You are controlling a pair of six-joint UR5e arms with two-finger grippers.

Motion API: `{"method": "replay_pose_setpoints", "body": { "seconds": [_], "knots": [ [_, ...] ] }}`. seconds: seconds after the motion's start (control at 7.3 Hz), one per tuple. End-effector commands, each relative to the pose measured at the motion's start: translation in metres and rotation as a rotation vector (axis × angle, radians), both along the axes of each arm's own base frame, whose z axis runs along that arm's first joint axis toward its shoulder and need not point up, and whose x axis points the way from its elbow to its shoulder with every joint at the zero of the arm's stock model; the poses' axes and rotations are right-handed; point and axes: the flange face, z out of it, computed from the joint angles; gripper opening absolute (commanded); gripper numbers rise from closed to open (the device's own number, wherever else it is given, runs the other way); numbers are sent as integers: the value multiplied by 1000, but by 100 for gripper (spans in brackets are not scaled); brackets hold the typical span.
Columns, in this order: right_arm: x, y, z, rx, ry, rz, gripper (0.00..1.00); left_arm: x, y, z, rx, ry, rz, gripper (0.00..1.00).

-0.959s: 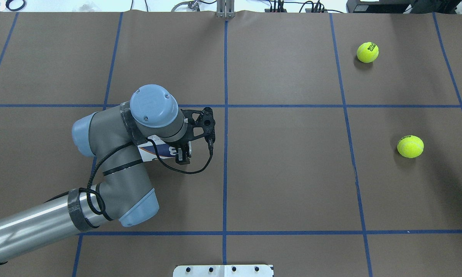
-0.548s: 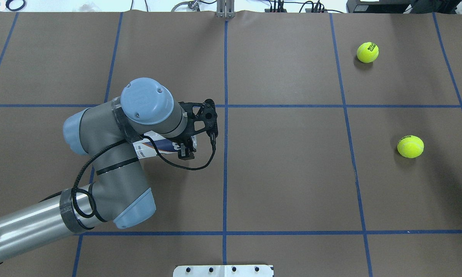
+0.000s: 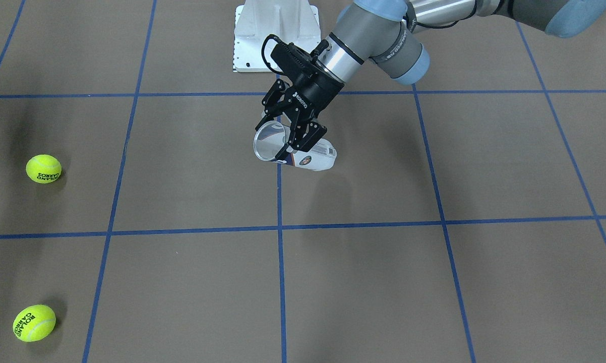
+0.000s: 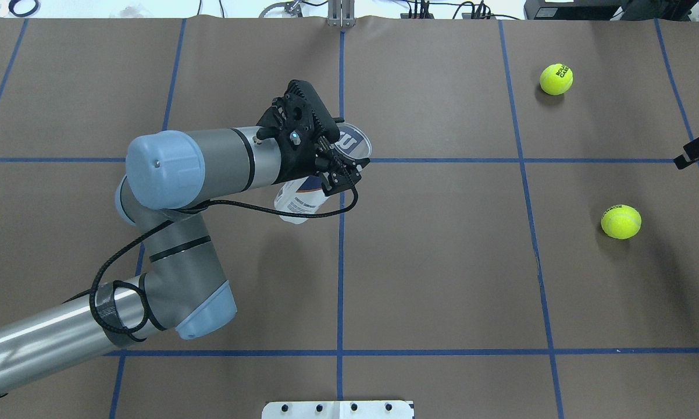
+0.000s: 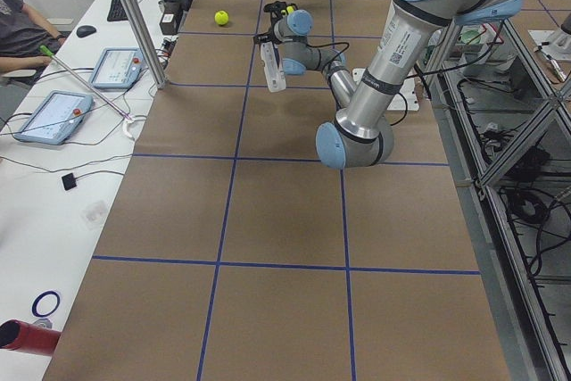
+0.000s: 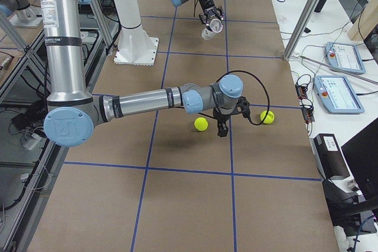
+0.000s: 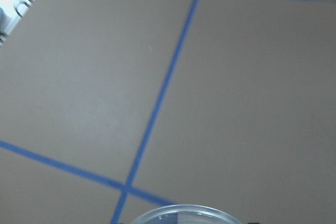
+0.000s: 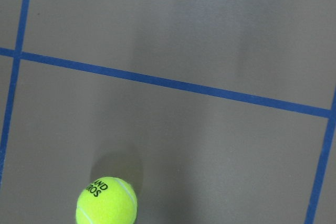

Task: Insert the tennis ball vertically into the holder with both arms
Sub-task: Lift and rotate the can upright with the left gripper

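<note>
Clamping the holder (image 3: 314, 160) just below its silvery rim, the left gripper (image 3: 294, 144) holds it tilted in the air over the table (image 3: 373, 282), at the centre line, mouth toward the far side. The right gripper (image 6: 222, 130) hangs near the near tennis ball (image 6: 201, 124) and the far tennis ball (image 6: 267, 117); I cannot tell whether its fingers are apart.

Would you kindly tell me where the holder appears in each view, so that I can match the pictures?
Front-facing: holder at centre, above the middle.
Overhead: left of centre, upper half.
Exterior left: far, near the top.
Exterior right: far, near the top.
Left wrist: only its rim, at the bottom edge.
Right wrist: not in it.
Landmark: the left gripper shut on it.
</note>
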Motion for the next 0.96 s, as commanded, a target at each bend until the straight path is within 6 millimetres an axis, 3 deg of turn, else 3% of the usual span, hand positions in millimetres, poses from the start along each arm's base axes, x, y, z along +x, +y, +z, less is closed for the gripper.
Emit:
{"method": "replay_pose_setpoints", "body": {
  "seconds": [0.0, 0.14, 0.27, 0.41, 0.55, 0.82],
  "knots": [
    [-8, 1, -9, 39, -9, -12, 100, 35, 20, 32, 11, 318, -132, 78],
    [-8, 5, -7, 46, -13, -13, 100, 59, 26, 25, 10, 394, -167, 78],
    [-19, 10, -9, 90, -25, -32, 100, 65, 32, 18, 16, 449, -173, 78],
    [-20, 14, -8, 115, -31, -36, 100, 57, 35, 20, 31, 509, -184, 78],
    [-27, 15, -8, 116, -31, -48, 100, 53, 33, 27, 49, 530, -193, 78],
    [-38, 18, -8, 118, -30, -70, 100, 58, 32, 59, 91, 522, -212, 79]
  ]
}}
